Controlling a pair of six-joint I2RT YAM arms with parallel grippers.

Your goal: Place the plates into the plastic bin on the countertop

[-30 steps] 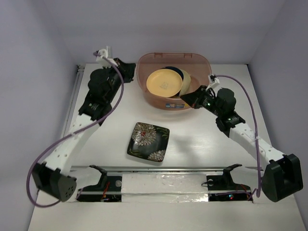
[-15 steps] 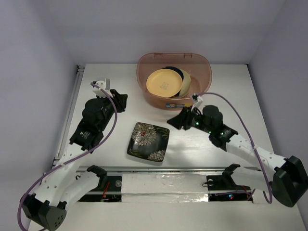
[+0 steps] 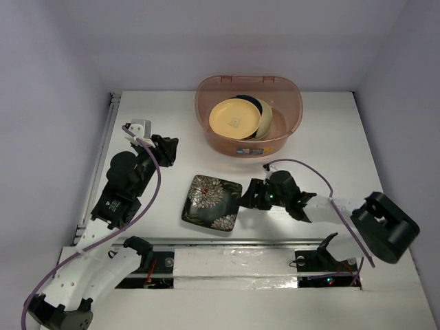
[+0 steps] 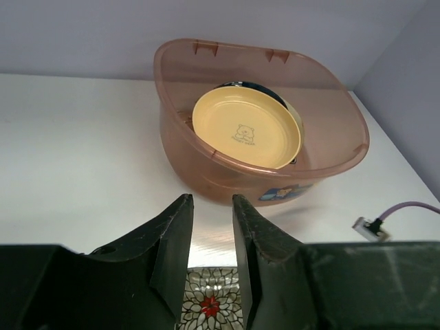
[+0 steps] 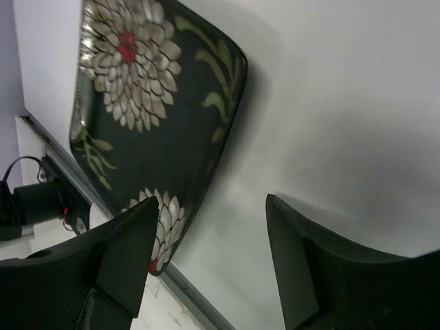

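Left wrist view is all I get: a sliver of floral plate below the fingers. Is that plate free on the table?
Observer: Yes. The black floral plate lies flat on the countertop, in front of the plastic bin, with nothing gripping it.
Operator: Where is the other arm?
Observer: The right gripper sits low at that plate's right edge.
Operator: Ready to grasp?
Observer: In the right wrist view its fingers stand wide apart, with the plate's edge showing in the gap between them.

Pale lilac walls [image 3: 55,69] on three sides, shiny silver strip [image 3: 234,265] along near edge
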